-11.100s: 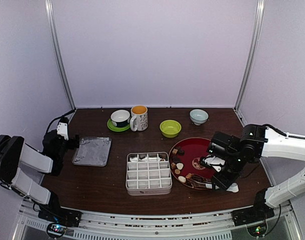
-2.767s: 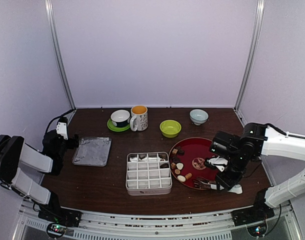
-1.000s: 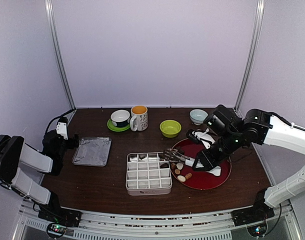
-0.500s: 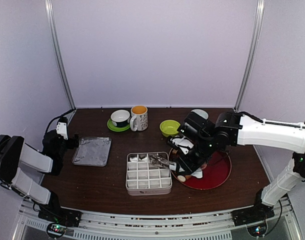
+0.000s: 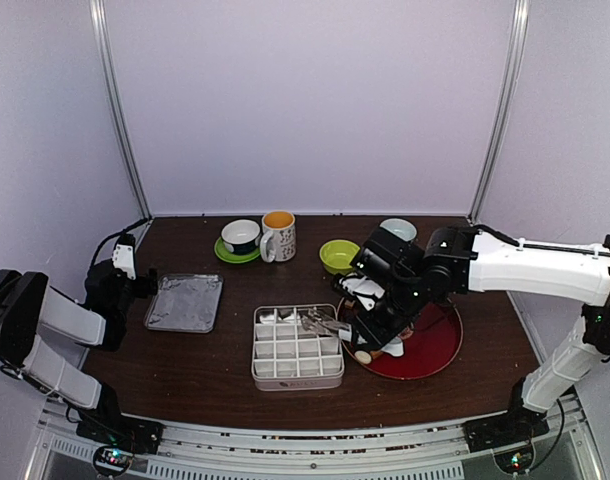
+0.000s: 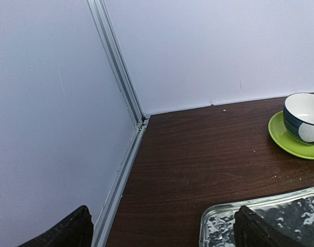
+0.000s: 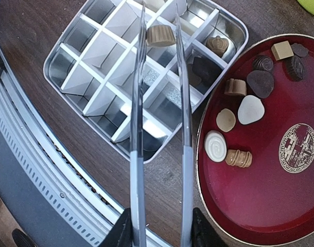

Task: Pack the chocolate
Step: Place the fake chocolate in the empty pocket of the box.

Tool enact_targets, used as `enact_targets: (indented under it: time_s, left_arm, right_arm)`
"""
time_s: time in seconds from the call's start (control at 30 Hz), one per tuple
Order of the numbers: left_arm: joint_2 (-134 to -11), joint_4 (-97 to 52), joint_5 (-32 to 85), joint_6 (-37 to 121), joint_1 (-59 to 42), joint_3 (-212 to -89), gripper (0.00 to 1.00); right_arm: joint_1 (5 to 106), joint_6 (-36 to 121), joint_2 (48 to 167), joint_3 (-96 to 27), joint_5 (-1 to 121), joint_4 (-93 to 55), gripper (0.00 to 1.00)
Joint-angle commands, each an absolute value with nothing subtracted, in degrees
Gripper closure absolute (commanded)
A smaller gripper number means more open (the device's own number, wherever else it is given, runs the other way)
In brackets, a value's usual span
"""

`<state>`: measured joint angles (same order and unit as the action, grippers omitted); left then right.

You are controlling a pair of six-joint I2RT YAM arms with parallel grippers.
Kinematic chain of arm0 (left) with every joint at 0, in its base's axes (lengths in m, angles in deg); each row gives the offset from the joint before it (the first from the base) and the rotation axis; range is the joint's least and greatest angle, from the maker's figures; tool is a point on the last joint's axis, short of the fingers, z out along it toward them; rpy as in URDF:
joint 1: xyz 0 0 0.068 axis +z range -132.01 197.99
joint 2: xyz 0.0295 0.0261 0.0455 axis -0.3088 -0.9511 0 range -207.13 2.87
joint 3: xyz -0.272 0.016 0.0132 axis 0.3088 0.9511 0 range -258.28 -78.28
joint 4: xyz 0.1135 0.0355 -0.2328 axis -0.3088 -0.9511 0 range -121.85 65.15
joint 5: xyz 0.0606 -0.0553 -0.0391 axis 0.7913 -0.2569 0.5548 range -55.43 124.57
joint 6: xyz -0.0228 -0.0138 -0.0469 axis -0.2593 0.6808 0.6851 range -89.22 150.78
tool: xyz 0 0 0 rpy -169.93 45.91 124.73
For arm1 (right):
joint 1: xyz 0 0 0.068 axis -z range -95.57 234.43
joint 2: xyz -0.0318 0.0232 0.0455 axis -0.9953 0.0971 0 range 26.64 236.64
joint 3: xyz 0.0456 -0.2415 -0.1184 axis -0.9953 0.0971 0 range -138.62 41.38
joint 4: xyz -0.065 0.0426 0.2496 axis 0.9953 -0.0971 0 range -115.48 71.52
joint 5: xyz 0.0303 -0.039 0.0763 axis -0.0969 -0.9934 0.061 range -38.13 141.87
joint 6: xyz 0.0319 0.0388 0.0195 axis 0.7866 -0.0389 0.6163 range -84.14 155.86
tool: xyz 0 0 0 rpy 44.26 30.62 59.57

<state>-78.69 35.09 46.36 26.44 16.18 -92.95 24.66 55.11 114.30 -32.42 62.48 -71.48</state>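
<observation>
Chocolate (image 7: 161,35), one round tan piece, is sitting pinched between the tips of the tongs (image 7: 137,128), hanging over a back-row cell of the divided tin (image 7: 95,67). How high above the dividers it is riding, the views are not showing. The tongs are being squeezed nearly closed, their two arms running almost parallel with just the sweet's width between the tips. That squeeze is likely what is keeping so small a piece from slipping.

Two packed pieces (image 7: 217,45) are already lying in neighbouring cells toward the tin's right corner, so filling seems to be going cell by cell from that side. About ten loose sweets (image 7: 249,109) are waiting on the red plate (image 7: 260,170), which is lying just beside the tin, presumably so each carry is short.

The right gripper (image 7: 159,229) is clamping both arms of the tongs from outside, using them as a reach finer than its own fingers. The left gripper (image 6: 162,239) is idling with fingers spread and nothing between them, parked near a foil tray (image 6: 270,216), well apart from the work.
</observation>
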Motion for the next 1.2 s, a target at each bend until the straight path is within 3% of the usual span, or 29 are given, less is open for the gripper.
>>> enact_targets:
  time_s: [0.0, 0.3, 1.17]
  left_arm:
    - [-78.9, 37.2, 47.0, 27.1, 16.8, -94.1, 0.02]
    - [-78.8, 37.2, 46.9, 27.1, 16.8, -94.1, 0.02]
    - [-78.9, 37.2, 46.9, 27.1, 16.8, -94.1, 0.02]
  right_arm:
    - [24.1, 54.3, 114.8, -33.6, 61.0, -70.3, 0.63]
    - [24.1, 53.6, 114.1, -34.4, 60.4, -70.9, 0.57]
    - [26.0, 54.5, 99.1, -28.8, 55.8, -79.7, 0.61]
